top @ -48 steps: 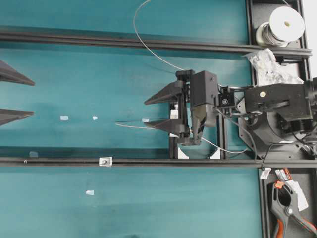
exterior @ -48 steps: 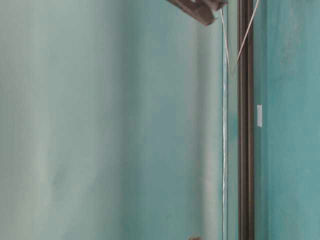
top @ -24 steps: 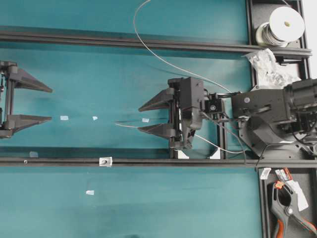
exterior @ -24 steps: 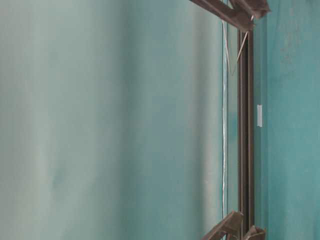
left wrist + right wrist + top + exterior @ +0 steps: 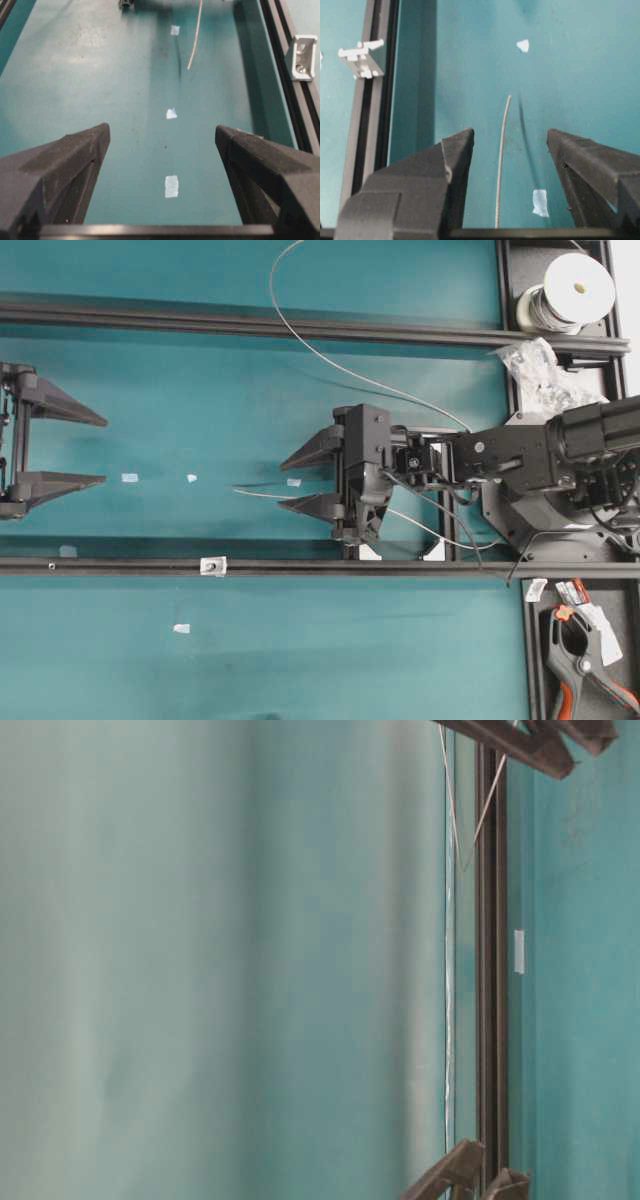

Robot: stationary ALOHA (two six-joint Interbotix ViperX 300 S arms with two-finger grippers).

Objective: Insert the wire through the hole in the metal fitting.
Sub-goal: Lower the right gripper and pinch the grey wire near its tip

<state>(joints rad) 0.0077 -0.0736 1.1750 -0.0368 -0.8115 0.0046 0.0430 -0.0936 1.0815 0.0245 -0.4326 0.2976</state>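
The thin silvery wire (image 5: 300,340) arcs over the teal table. Its free end (image 5: 240,491) is raised off the table, pointing left. My right gripper (image 5: 282,485) hangs over that end, open. In the right wrist view the wire (image 5: 502,150) runs between the two fingers, touching neither, and its tip lies ahead of the right gripper (image 5: 510,132). The metal fitting (image 5: 212,565) sits on the near black rail, apart from the wire and from both grippers; its hole is visible in the left wrist view. My left gripper (image 5: 104,451) stands open and empty at the far left, facing the wire end (image 5: 194,40) and the fitting (image 5: 304,57).
Two black rails (image 5: 120,566) (image 5: 200,322) cross the table. White tape scraps (image 5: 129,478) (image 5: 181,628) lie on the surface. A wire spool (image 5: 572,288), a plastic bag (image 5: 545,375) and an orange-and-black clamp (image 5: 585,665) are at the right edge.
My left gripper has come further into view from the left edge and now holds still. The right gripper has shifted a little left and toward the near rail over the wire end.
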